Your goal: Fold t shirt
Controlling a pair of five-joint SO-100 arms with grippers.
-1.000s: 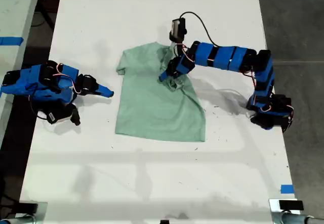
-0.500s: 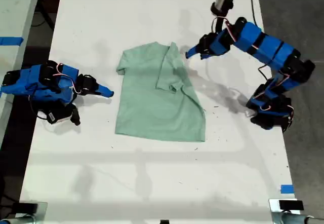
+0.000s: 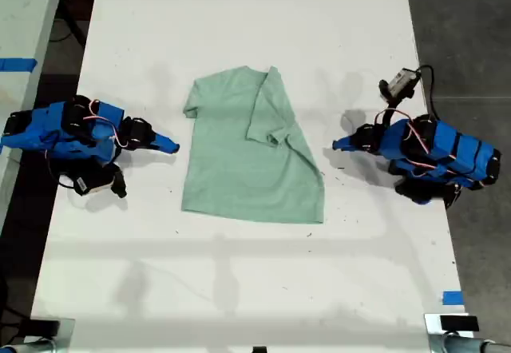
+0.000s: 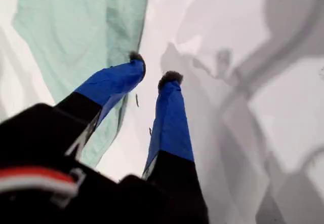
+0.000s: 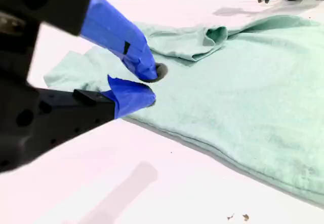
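Note:
The pale mint-green t shirt [image 3: 247, 161] lies flat in the middle of the white table [image 3: 239, 289]. Its sleeve on the exterior view's right is folded in over the body. My first gripper [image 3: 337, 144] rests low at the exterior view's right, just off the shirt's edge. In the first wrist view the first gripper [image 4: 153, 67] is slightly open and holds nothing, with the t shirt [image 4: 76, 26] beside one finger. My second gripper [image 3: 172, 147] lies at the exterior view's left, close to the shirt. The second wrist view shows my second gripper [image 5: 152, 84] shut and empty at the edge of the t shirt [image 5: 243, 97].
A second table [image 3: 24, 25] with blue tape stands past a gap at the exterior view's left. Dark floor [image 3: 467, 33] runs along the exterior view's right. A blue tape mark [image 3: 452, 297] sits near the table's lower right corner in the exterior view.
My first gripper let go of the folded-over sleeve, rose off the shirt, then drew back and folded down at the exterior view's right. My second arm has not moved.

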